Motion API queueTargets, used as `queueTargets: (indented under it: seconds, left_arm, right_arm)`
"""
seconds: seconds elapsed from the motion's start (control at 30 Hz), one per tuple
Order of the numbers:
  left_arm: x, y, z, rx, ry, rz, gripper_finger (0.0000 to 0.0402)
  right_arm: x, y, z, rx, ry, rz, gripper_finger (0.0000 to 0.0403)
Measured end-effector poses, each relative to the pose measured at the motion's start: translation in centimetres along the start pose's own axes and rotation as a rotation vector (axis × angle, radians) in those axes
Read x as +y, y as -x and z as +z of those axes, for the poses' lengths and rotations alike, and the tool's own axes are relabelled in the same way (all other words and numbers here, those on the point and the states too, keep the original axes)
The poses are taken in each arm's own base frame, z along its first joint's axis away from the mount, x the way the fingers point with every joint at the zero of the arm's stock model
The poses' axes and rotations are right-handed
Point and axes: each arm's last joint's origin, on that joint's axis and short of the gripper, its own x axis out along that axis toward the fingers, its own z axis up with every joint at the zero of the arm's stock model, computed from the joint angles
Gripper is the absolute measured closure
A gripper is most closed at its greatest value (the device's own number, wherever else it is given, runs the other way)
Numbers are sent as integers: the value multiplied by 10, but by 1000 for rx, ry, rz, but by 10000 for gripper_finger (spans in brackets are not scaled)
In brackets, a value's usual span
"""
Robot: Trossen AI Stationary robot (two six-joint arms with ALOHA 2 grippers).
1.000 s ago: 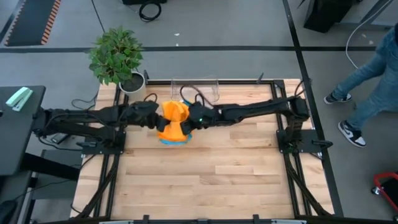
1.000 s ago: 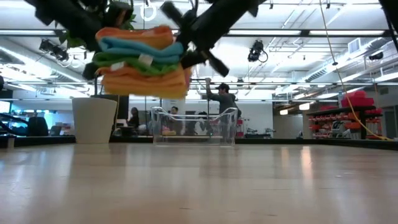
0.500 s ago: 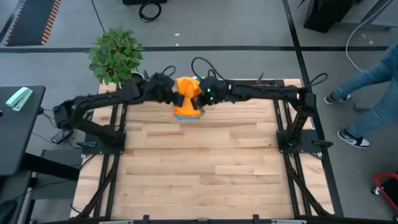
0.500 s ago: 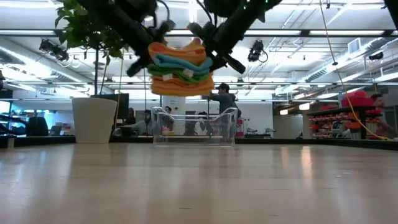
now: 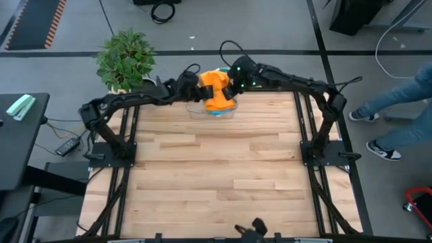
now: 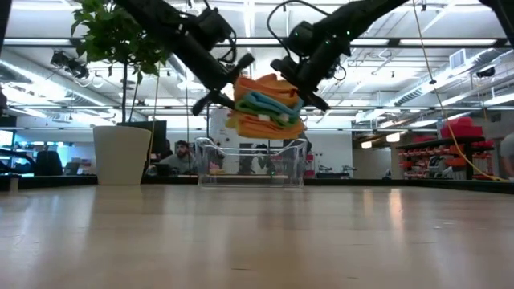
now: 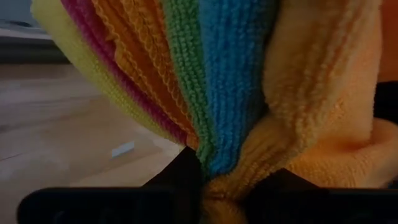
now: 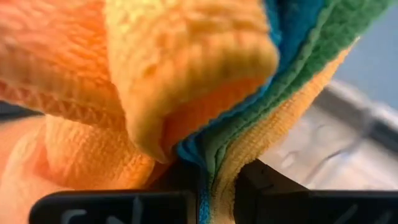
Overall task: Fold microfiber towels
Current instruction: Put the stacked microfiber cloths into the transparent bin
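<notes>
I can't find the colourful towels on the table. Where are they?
The stack of towels is up in the air at the table's far edge, just above the clear bin, pinched between the left gripper and the right gripper.

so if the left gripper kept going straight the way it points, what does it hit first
The towel stack it is already clamped on. The left gripper points across at the right gripper, which pinches the stack's other side, so past the towels it would probably meet that gripper, above the clear bin.
</notes>
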Motion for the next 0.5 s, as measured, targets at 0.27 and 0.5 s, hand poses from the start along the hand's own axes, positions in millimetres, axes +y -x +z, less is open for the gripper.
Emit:
queueTargets:
  seconds: [0.27,0.5]
  left_arm:
    - [15,-31,-2,-12,115,40,328]
    - [36,-29,17,15,97,78,329]
  right_arm:
    - [-29,-6,12,-22,75,-3,352]
    - [-30,-34,11,-40,66,-10,352]
